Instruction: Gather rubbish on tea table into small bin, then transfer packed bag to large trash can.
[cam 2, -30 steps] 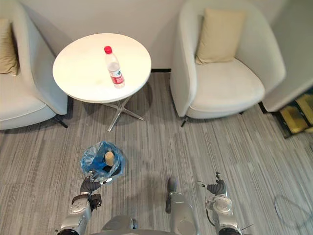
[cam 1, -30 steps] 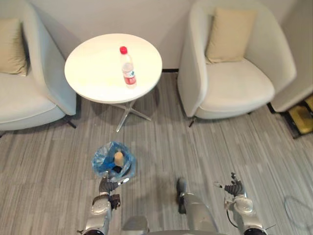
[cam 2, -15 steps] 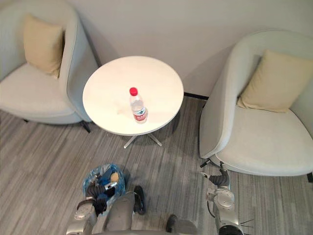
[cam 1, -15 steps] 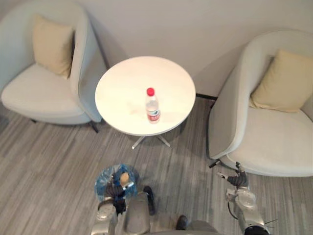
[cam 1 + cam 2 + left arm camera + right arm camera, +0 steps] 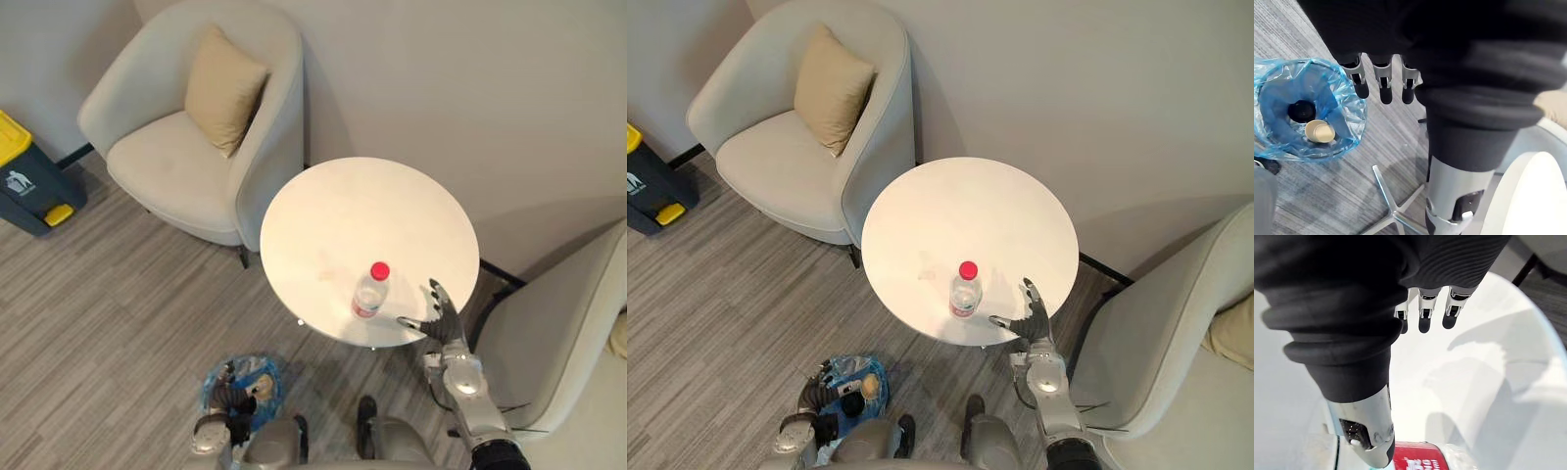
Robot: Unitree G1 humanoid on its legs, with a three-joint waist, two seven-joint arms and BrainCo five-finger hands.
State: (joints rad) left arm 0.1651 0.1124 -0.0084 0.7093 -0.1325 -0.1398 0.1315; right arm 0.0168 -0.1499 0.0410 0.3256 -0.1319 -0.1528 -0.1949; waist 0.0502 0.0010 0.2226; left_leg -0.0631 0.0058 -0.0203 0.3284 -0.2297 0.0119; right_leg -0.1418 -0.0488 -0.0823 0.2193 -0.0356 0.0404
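Right hand (image 5: 443, 323), fingers spread, hovers beside the bottle (image 5: 367, 294) on the table (image 5: 343, 215), likely closing round it next; left hand (image 5: 1385, 85) open by the bin (image 5: 1354, 105)

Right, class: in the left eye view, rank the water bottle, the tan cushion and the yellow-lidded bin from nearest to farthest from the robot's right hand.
1. Water bottle, on the table, just beside the right hand.
2. Tan cushion, on the armchair beyond the table.
3. Yellow-lidded bin, on the floor at the far left.
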